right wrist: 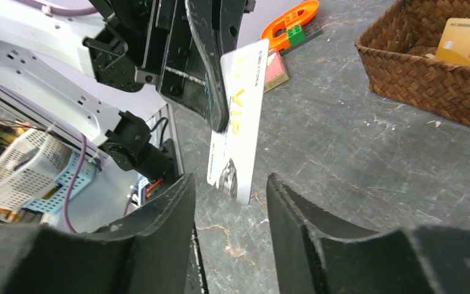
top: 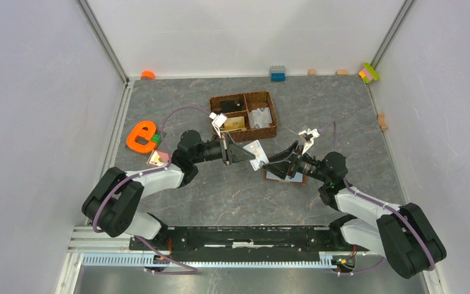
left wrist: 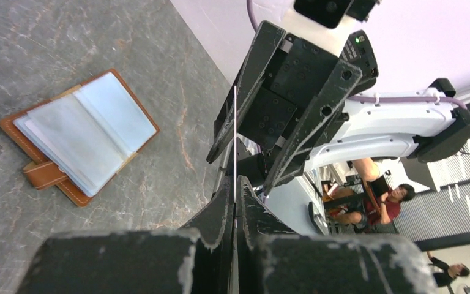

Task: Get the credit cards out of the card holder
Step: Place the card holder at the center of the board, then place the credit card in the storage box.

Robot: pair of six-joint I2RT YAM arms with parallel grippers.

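Left gripper (top: 246, 153): your jaws are clamped on a white credit card (right wrist: 238, 122), held above the table (top: 220, 196);
Right gripper (right wrist: 229, 181): your jaws are spread; the card's end sits at their gap, untouched;
Card holder (left wrist: 79, 138): lies open on the table, under your right gripper

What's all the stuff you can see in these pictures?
white card: one, white with gold letters, held above the table
card holder: one, brown outside and pale inside, lying open on the table
gold card: one, gold-tan, in the basket
basket: one, brown woven, far middle of the table
orange toy: one, letter-shaped, left side
green block: one, against the orange toy
small box: one, pink-red, by the left arm
small blocks: several, blue, tan and mixed colours, along the far edge
table: one, grey stone look
left gripper: one, black, shut on the white card
right gripper: one, black, open, facing the card's free end
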